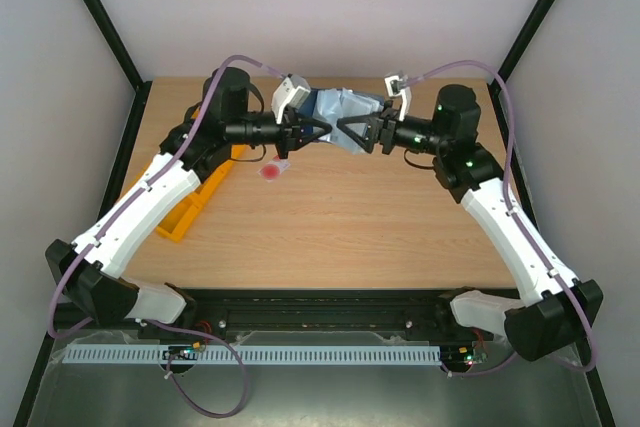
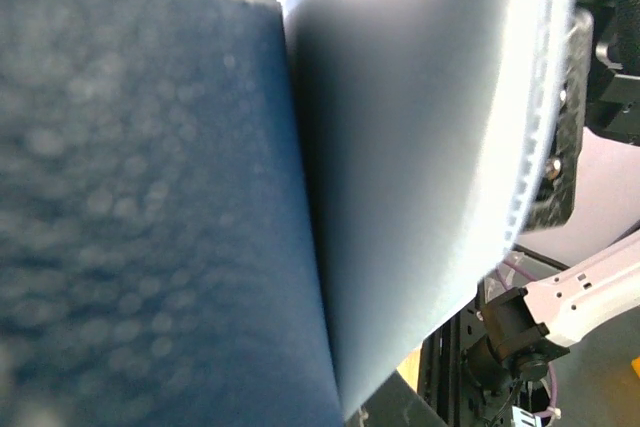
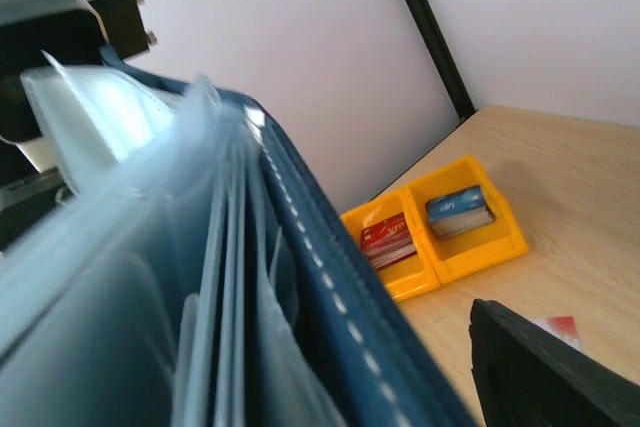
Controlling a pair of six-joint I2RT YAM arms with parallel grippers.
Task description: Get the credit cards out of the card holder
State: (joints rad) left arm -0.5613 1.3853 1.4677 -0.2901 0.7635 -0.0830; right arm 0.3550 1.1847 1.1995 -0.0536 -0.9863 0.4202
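The navy-blue card holder [image 1: 345, 105] is held open above the table's back middle, between both grippers. My left gripper [image 1: 318, 130] grips its left flap; in the left wrist view the holder [image 2: 150, 197] fills the frame and hides the fingers. My right gripper [image 1: 345, 132] grips the right side; in the right wrist view the holder's stitched navy edge [image 3: 330, 287] and light-blue pockets show, with one black finger [image 3: 545, 377] at lower right. A white credit card with a red round mark [image 1: 273, 171] lies on the table below the holder and also shows in the right wrist view [image 3: 558, 327]. The dark grey card is not in view.
An orange tray [image 1: 196, 203] lies at the table's left, partly under my left arm. In the right wrist view the tray [image 3: 470, 257] holds a stack of red cards [image 3: 390, 239] and a stack of blue cards [image 3: 458, 212]. Black frame posts stand at both back corners.
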